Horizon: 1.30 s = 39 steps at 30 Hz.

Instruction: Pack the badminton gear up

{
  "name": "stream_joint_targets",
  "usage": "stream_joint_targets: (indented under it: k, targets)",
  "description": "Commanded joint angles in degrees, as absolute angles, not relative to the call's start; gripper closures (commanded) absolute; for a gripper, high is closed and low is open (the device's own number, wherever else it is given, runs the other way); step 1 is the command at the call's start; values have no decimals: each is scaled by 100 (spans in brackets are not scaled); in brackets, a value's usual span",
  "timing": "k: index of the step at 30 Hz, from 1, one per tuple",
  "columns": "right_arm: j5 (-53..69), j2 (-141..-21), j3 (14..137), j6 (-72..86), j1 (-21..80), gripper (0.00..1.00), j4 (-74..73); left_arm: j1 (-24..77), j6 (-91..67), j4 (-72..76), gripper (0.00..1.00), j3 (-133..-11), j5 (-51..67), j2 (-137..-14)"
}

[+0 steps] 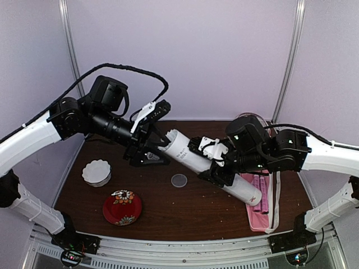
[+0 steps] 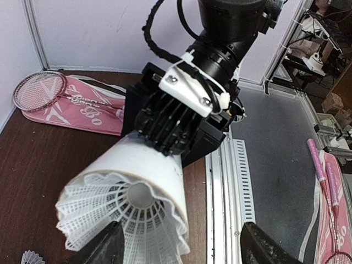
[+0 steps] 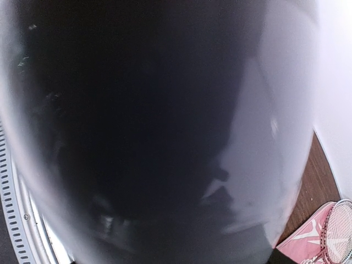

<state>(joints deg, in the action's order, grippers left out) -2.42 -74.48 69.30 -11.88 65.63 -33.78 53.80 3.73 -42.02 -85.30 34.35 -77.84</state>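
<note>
1. Left pincer [image 2: 187, 248] hangs with its fingers apart just before the open mouth of the long white tube [image 1: 182, 150], over the bench's middle part.
2. One shuttlecock [image 2: 118, 220] sits part-way in that mouth, skirt flaring out; a skewed push would likely crumple feathers against the rim.
3. Right pincer [image 1: 216, 165] is clamped round the tube's middle; if that hold slips, the tube may swing off line.
4. The pink bag [image 1: 261, 210] lies by the near-right corner.

Slanted tube [image 1: 184, 148] spans centre; bowl [image 1: 96, 172], plate [image 1: 122, 210] crowd left.
</note>
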Motion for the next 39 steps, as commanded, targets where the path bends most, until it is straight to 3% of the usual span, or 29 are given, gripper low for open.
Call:
stream_joint_targets:
  k: [1, 28, 39]
  targets:
    - [-265, -7339, 7172, -1156, 6606, 43, -3064, 5536, 552, -4244, 25, -8686, 3579, -7988]
    - [-174, -7148, 7091, -858, 6608, 44, -1970, 5752, -50, -2841, 24, -8318, 4607, -8795]
    - [-342, -7035, 6641, -868, 6602, 44, -2079, 5299, 202, -3511, 22, -8616, 3878, -8247]
